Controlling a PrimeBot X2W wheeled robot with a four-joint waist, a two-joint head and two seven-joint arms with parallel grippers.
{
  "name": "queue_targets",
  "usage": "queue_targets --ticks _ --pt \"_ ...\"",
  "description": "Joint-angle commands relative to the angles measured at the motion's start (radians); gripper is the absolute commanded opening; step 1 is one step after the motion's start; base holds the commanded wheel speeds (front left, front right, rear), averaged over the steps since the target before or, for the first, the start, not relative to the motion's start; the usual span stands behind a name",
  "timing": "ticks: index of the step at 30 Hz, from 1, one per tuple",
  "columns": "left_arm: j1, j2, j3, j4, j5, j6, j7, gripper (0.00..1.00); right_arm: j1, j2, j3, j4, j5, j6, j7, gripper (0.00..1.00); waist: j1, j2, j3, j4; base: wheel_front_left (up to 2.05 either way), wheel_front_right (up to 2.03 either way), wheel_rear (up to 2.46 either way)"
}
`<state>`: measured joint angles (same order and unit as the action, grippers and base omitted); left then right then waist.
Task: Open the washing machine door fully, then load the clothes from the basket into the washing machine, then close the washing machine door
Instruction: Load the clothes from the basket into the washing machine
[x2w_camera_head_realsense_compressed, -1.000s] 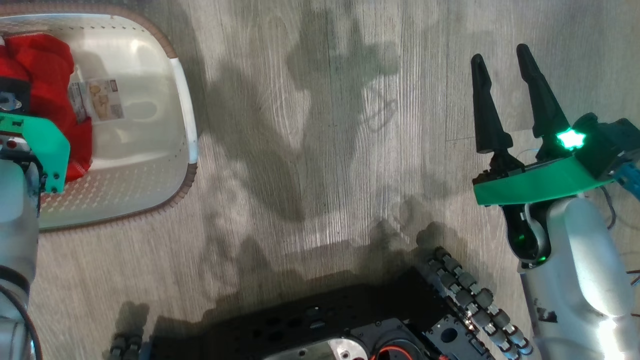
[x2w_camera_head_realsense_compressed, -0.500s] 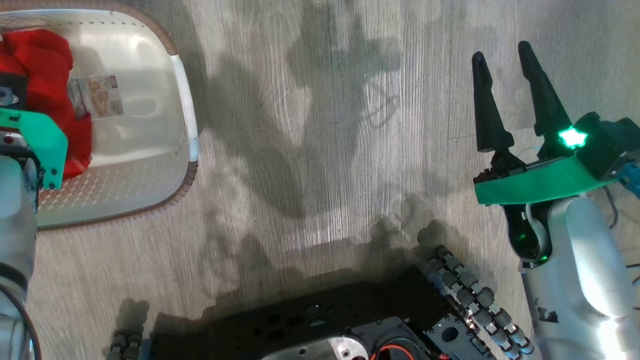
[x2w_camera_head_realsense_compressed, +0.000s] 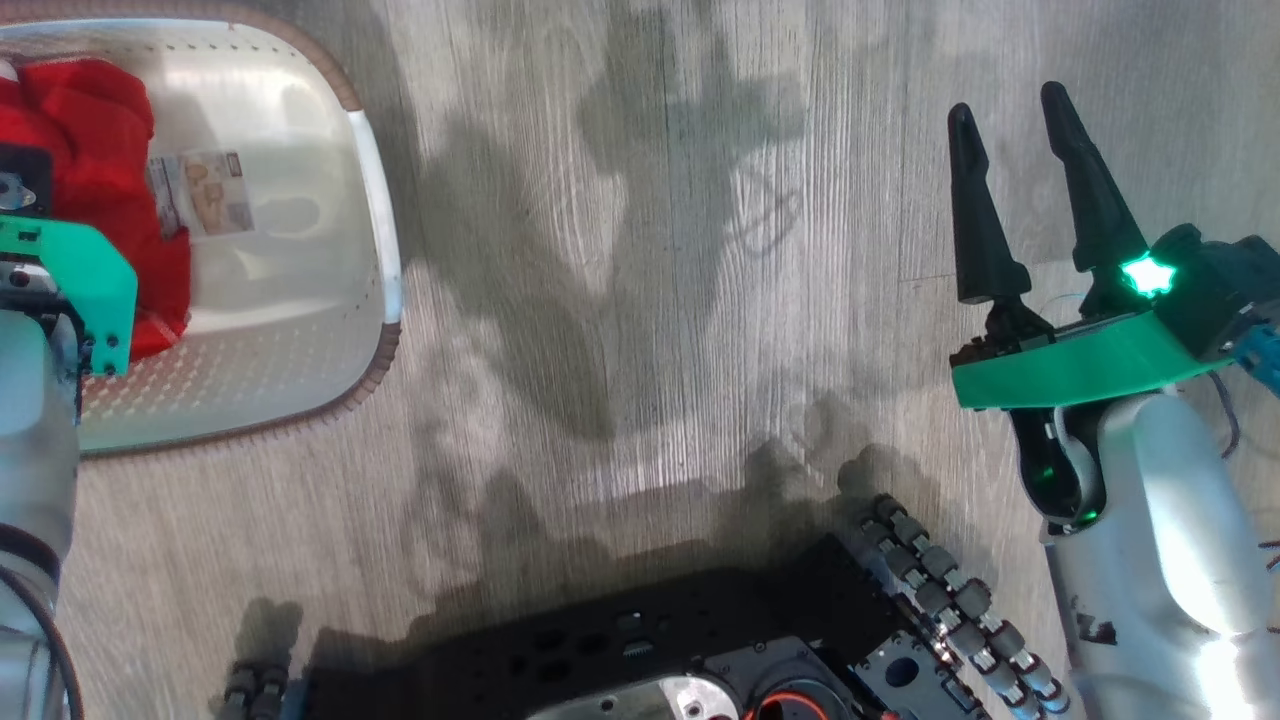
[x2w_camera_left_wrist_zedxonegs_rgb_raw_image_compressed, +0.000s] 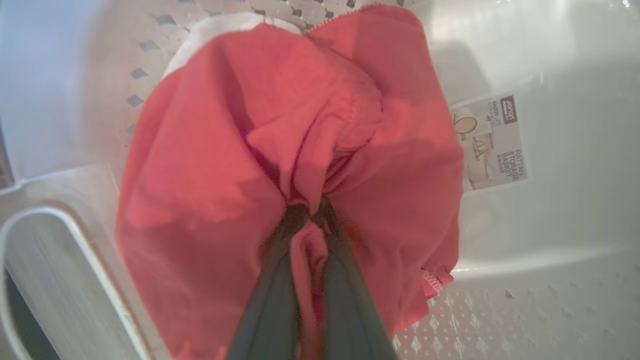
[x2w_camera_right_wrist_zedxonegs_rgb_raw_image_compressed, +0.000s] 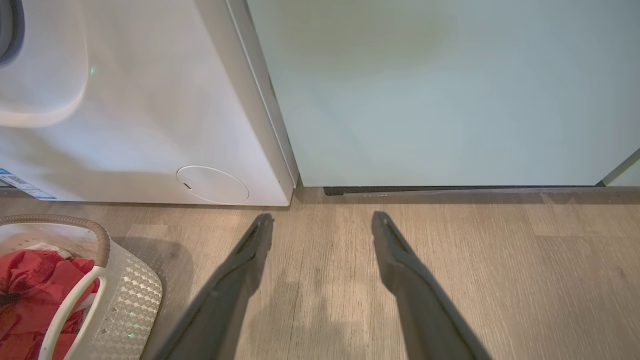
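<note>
Red garment (x2w_camera_left_wrist_zedxonegs_rgb_raw_image_compressed: 280, 125) lay bunched in white basket (x2w_camera_head_realsense_compressed: 378, 230), on floor at robot's left. Left gripper (x2w_camera_left_wrist_zedxonegs_rgb_raw_image_compressed: 308, 211) reached down into basket, fingers pinched together on fold near garment's middle (bite looked shallow). Right gripper (x2w_camera_head_realsense_compressed: 1004, 100) hung well apart, fingers spread, empty. Washing machine (x2w_camera_right_wrist_zedxonegs_rgb_raw_image_compressed: 140, 100) stood just beyond basket; lift judged left arm's job.

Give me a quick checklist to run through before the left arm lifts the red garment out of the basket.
1. Left gripper shut on the clothes: ok.
2. A fold of fabric bunched between the fingers, not just an edge: ok.
3. Clothes free of the basket holes: cannot tell.
4. Right gripper open, over bare floor, apart from the basket: ok.
5. Washing machine opened fully: cannot tell.
</note>
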<state>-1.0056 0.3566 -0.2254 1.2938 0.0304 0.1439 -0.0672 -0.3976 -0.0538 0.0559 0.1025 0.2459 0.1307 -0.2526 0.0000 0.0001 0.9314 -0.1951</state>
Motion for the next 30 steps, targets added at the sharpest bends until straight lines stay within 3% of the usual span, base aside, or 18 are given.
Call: queue_targets --ticks 1,30 --pt "0.036 0.043 0.014 -0.003 -0.009 0.003 -0.007 0.00 0.035 0.004 0.013 -0.020 -0.008 0.000 -0.009 1.00 0.0000 -0.0001 -0.013 0.000 0.00 0.00 0.00" --pt "0.234 0.004 -0.018 -0.003 -0.070 -0.039 -0.144 0.00 0.041 0.004 0.064 0.052 0.010 0.000 -0.009 1.00 0.0000 -0.0001 -0.329 0.004 0.00 0.00 0.00"
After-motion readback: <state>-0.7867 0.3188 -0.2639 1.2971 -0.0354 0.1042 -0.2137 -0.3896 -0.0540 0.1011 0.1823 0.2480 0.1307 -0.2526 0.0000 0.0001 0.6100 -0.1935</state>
